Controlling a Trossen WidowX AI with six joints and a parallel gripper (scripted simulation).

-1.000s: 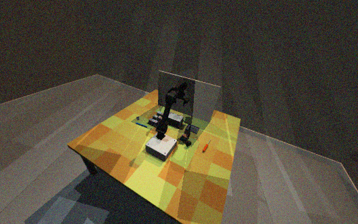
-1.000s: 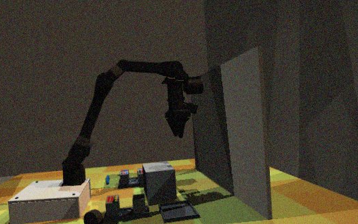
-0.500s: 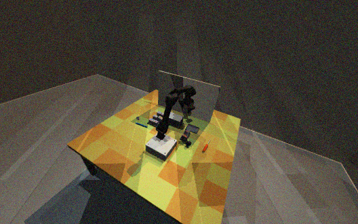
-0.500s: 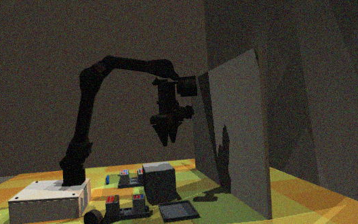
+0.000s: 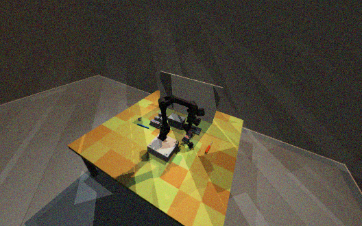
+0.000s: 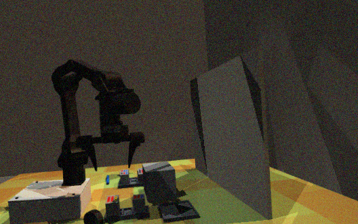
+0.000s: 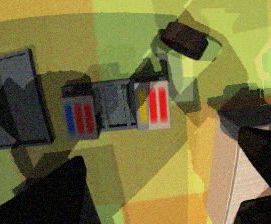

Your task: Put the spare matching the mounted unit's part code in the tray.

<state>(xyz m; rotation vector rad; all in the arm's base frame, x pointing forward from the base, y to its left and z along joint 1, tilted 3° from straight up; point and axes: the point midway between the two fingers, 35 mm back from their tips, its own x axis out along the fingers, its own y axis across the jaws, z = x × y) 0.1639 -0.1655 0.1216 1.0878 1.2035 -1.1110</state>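
Note:
My gripper (image 6: pixel 112 168) (image 7: pixel 164 150) is open and empty, pointing down above the table. The near rack (image 7: pixel 115 107) (image 6: pixel 126 213) holds two spares. One spare (image 7: pixel 81 119) (image 6: pixel 138 203) has blue, red and red stripes. The other spare (image 7: pixel 153 107) (image 6: pixel 112 204) has yellow, red and red stripes. Both lie ahead of the fingertips in the wrist view. The tray (image 7: pixel 43 107) (image 6: pixel 195 212) (image 5: pixel 196 131) shows no part in it. The grey mounted unit (image 6: pixel 160 184) (image 5: pixel 176 120) stands beyond the racks; its back code is hidden.
A far rack (image 6: pixel 129 184) (image 5: pixel 155 124) carries more spares. A tall grey panel (image 6: pixel 231 136) (image 5: pixel 189 92) stands behind the unit. A dark round object (image 7: pixel 183 40) (image 6: pixel 93 217) is beside the near rack. A blue pen (image 5: pixel 142 126) (image 6: pixel 107 179) and an orange screwdriver (image 5: pixel 208 148) lie on the table.

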